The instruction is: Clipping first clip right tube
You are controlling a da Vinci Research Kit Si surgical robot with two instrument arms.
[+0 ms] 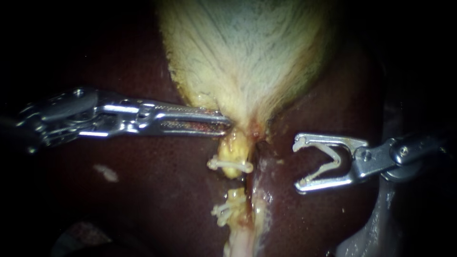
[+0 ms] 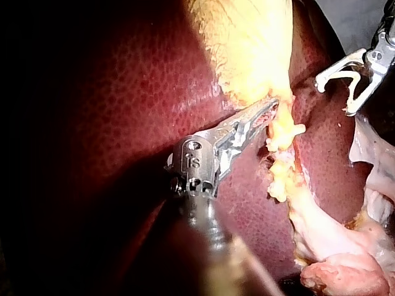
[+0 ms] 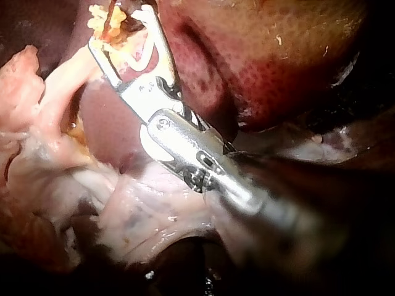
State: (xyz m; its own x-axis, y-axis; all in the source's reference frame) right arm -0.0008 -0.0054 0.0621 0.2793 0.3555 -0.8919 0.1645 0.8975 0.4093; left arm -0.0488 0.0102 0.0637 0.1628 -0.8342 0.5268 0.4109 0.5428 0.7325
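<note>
The left instrument (image 1: 223,123) clamps the gallbladder (image 1: 247,52) neck. The right instrument (image 1: 298,164), jaws spread, holds 1 clip (image 1: 337,161), right of the tube (image 1: 235,150).

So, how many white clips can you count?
3. Upper clip: on the tube just below where my left instrument grips the gallbladder. Lower clip: farther down that tube, bunched, perhaps hiding another. Open clip: held in my right instrument's jaws.

Left instrument (image 1: 227,124), right instrument (image 1: 298,164): shiny steel (right w/ 2 screws).
</note>
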